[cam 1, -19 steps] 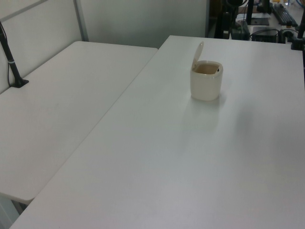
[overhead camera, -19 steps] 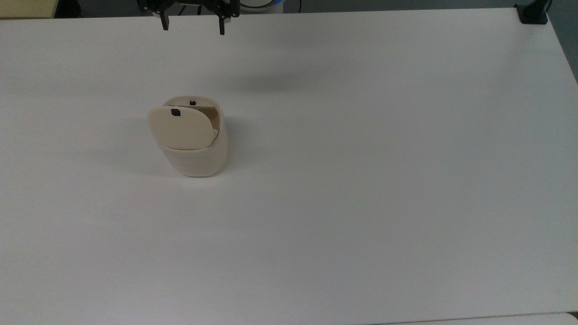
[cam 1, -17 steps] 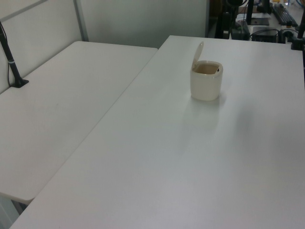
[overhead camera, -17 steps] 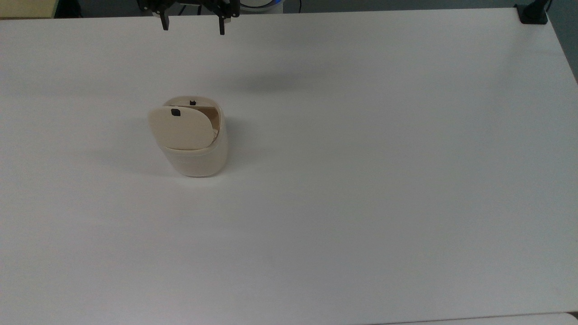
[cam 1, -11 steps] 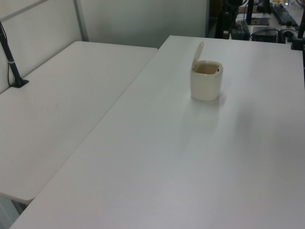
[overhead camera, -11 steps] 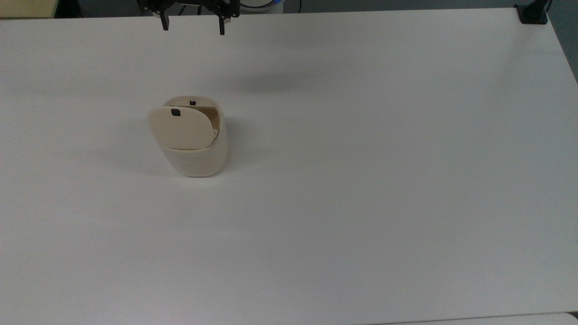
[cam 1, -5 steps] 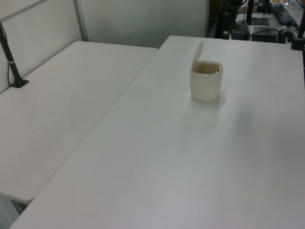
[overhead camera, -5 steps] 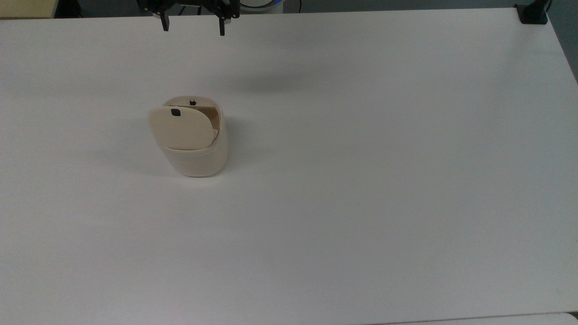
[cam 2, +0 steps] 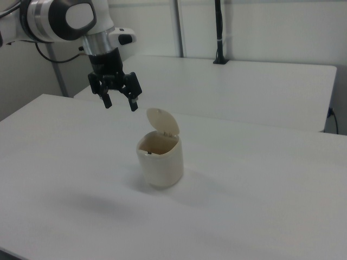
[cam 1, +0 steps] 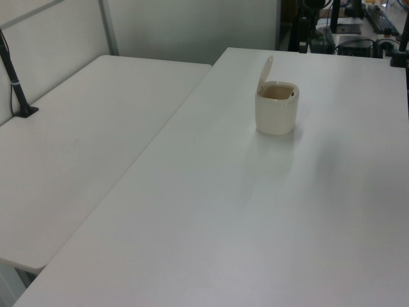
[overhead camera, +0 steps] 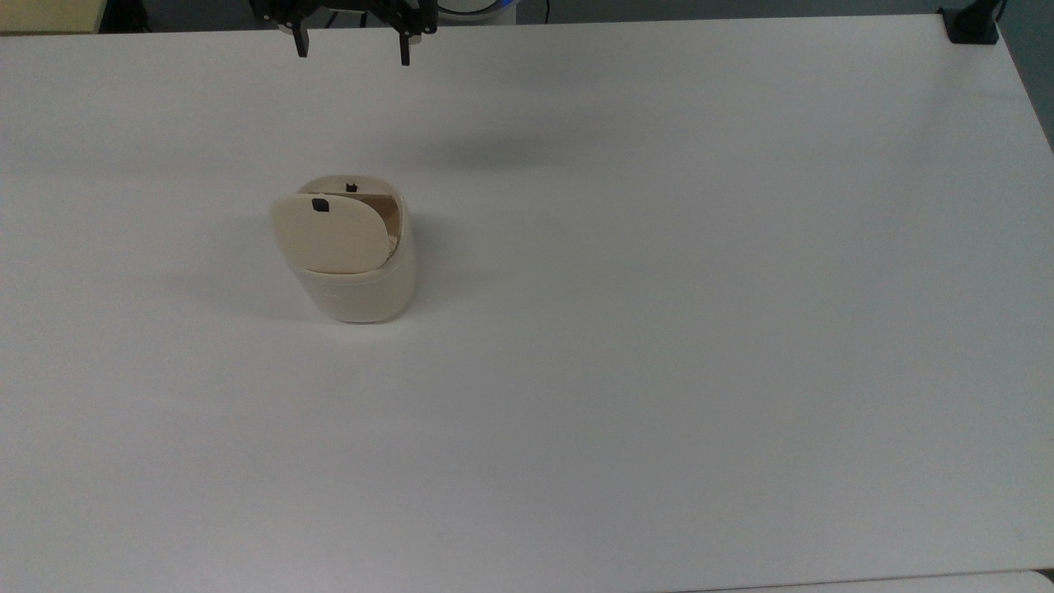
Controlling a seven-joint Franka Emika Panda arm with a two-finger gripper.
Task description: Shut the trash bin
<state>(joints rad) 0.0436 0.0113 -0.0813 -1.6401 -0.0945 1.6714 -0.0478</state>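
Cream plastic is what I'm watching: the trash bin (overhead camera: 356, 280) is sitting alone on the white surface (overhead camera: 659, 329), toward the top view's left, its hinged lid (overhead camera: 331, 232) standing up and the mouth gaping. I'm holding the end effector (cam 2: 119, 100) up in the air, fingers spread wide and gripping nothing, well apart from the bin; in the right view it is hanging above and to the left of the raised lid. So I'm judging this as the approach step, with no contact made yet. Next I'm needing to bring the fingers over behind the lid's upper edge and press it forward and down onto the rim, gently, since I'm expecting a light bin like this to slide or tip.
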